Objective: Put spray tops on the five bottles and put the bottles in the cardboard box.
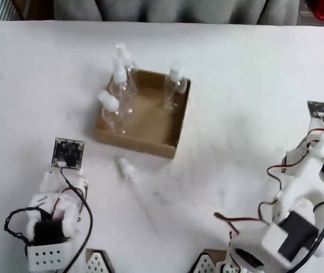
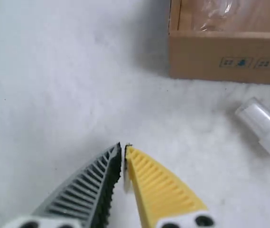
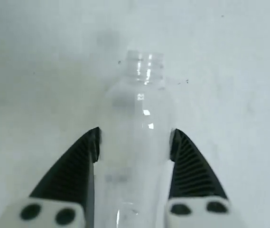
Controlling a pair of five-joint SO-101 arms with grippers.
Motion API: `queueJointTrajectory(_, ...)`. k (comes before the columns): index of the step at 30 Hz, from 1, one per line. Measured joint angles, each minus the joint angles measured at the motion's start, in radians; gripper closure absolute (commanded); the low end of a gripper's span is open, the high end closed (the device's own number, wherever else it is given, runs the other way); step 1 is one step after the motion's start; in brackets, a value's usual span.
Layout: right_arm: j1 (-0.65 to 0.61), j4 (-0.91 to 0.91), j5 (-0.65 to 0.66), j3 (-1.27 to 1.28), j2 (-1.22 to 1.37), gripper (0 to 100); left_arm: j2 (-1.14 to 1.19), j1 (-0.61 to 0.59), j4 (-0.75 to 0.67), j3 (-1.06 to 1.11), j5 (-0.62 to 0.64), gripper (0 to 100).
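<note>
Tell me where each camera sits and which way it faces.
High view: fixed above the table, looking down on the cardboard box; left arm and right arm at bottom.
Left wrist view: on the left arm, facing the box past its shut left gripper.
Right wrist view: on the right arm, looking along its right gripper, shut on an uncapped bottle.
Shared: high and left wrist views show the box and loose spray top.
</note>
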Motion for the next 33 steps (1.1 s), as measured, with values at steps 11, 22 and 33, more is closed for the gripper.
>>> queueJointTrajectory(11,-0.060,0.117,0.000,0.000,-0.120,98.2,0.000,0.057,0.097,-0.041,0.058,98)
queueJointTrajectory(22,-0.064,0.121,0.000,0.000,-0.126,98.2,0.232,0.155,0.114,-0.278,0.061,98)
queueJointTrajectory(33,-0.064,0.121,0.000,0.000,-0.126,98.2,0.855,0.336,0.114,-0.594,0.219,88)
